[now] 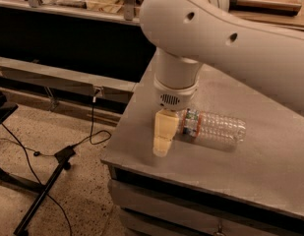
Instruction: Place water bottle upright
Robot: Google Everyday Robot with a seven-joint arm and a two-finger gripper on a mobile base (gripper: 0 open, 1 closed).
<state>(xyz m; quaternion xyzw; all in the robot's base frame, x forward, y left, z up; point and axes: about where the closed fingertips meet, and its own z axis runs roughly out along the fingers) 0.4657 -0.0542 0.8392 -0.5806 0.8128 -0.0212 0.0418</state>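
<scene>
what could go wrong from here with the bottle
1. The water bottle lies on its side on the table; it is round and may roll if the gripper, down at its cap end, nudges it.
2. That end is near the table's front-left edge, so a slip while tipping it up might drop it to the floor.
3. The arm hides the cap, so the grip is hard to check.

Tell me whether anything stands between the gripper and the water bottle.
Nothing visible does. The gripper hangs right at the labelled end of the water bottle, which lies on its side on the table.
</scene>
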